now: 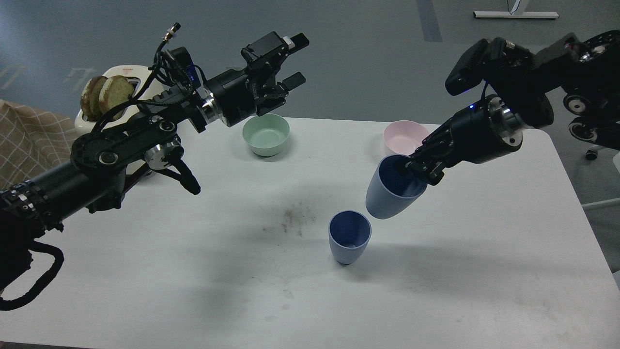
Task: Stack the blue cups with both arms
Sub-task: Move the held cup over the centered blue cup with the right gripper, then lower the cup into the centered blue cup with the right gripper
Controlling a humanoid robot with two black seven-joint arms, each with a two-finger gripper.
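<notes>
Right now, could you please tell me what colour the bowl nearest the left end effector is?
Mint green bowl, clearest in the head view.

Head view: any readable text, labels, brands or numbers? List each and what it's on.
None readable.
Left claw: small pale marking on the wrist housing, too blurred to read.
Floor: faint pale markings by the toaster, not legible.
Blue cups, green bowl, pink bowl, table: no print visible.
</notes>
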